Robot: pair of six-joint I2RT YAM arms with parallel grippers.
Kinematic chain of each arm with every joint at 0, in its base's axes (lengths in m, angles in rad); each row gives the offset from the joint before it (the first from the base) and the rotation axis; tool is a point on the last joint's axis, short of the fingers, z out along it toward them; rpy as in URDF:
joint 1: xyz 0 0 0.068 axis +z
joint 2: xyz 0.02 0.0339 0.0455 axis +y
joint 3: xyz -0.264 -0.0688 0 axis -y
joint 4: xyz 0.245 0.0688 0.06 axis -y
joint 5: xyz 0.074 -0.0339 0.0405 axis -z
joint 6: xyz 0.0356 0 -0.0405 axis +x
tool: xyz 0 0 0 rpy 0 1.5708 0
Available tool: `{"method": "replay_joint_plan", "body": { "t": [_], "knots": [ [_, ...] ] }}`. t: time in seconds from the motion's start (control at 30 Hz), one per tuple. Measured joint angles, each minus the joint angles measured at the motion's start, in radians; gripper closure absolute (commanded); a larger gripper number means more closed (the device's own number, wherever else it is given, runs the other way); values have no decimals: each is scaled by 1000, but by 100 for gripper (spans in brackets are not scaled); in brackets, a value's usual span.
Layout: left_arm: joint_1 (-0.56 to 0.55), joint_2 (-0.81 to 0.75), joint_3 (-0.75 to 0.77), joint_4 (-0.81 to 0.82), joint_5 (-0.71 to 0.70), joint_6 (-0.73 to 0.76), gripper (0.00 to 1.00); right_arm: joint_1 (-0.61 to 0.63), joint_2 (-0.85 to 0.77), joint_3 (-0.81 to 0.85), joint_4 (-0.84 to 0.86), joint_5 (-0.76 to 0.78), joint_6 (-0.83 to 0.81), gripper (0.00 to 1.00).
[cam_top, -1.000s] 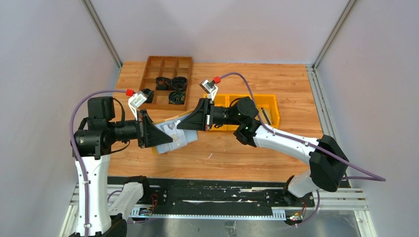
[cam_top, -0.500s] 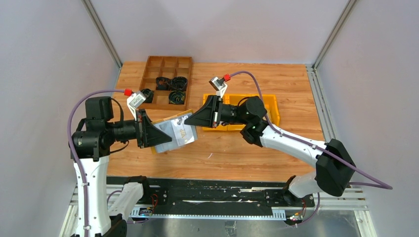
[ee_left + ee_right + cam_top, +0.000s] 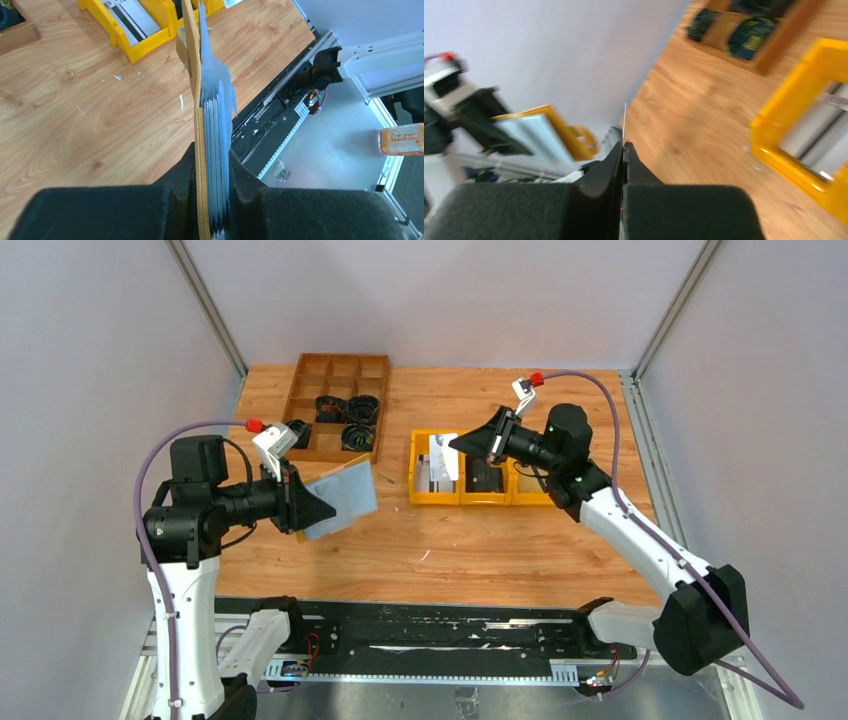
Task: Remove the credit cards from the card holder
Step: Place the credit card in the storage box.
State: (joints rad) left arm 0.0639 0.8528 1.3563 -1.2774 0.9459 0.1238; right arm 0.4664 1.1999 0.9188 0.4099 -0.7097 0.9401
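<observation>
Wood table [image 3: 500,540], grey walls [image 3: 450,300], left hand [image 3: 318,508] clamping card holder [image 3: 345,498], right hand [image 3: 460,443] pinching card [image 3: 443,458]

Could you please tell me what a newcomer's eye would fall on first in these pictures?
On the left, the left gripper holds the mustard card holder aloft, its pale blue sleeves fanned out. Toward the right, the right gripper pinches a white card above the left end of the bright yellow bins.
</observation>
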Motion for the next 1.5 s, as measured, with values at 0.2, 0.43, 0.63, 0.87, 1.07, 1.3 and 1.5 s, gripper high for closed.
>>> {"method": "replay_joint_plan", "body": {
  "t": [0.2,0.43,0.63,0.87,1.07,1.3,1.5],
  "knots": [
    [0,-17,0,-1,17,21,100,-16,129,65,-232,127,-188,100],
    [0,-44,-1,-2,72,26,100,1,431,206,-341,294,-283,100],
    [0,-55,-2,-3,98,26,100,27,610,315,-373,387,-299,100],
    [0,-56,-2,-3,104,30,100,77,687,359,-357,428,-284,100],
    [0,-56,-2,-3,109,38,100,89,702,369,-329,433,-253,60],
    [0,-56,-2,-3,126,49,100,89,629,366,-352,452,-262,33],
    [0,-55,-2,-3,145,52,100,89,374,346,-350,375,-295,26]
  ]
}}
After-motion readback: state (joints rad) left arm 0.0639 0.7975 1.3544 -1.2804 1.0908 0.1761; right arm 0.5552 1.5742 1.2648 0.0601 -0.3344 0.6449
